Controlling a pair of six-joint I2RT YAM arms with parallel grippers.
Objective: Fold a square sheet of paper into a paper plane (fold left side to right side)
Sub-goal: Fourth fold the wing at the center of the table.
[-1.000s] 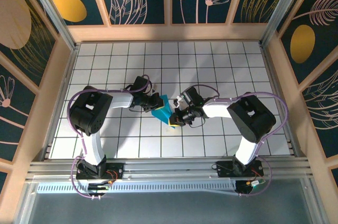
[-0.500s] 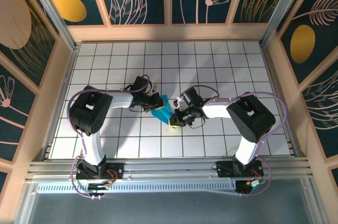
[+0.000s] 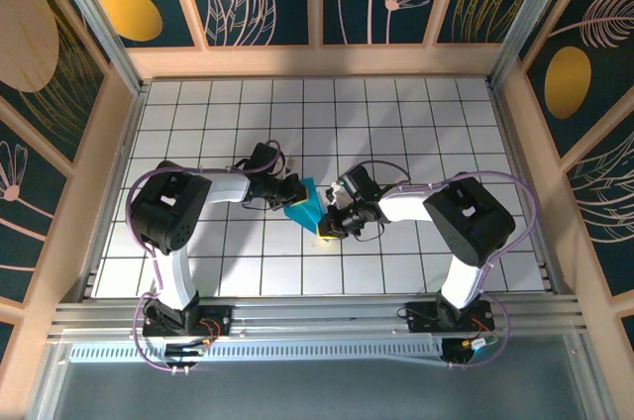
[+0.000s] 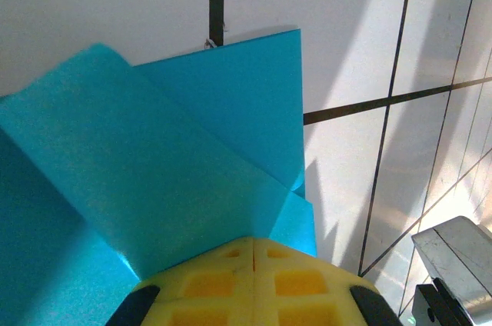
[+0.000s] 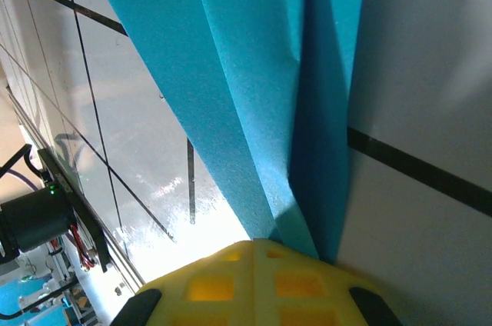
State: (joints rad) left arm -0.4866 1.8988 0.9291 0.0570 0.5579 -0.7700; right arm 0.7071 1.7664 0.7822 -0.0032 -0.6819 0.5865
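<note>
White tiled table (image 3: pixel 416 123); left claw (image 4: pixel 254 243), right claw (image 5: pixel 254 243) clamp folded paper (image 4: pixel 154 164)

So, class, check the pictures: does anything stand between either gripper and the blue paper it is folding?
Nothing visible does. The left gripper and the right gripper are each shut directly on the partly folded cyan paper, their yellow pads meeting its edge, over the white tiled table.
</note>
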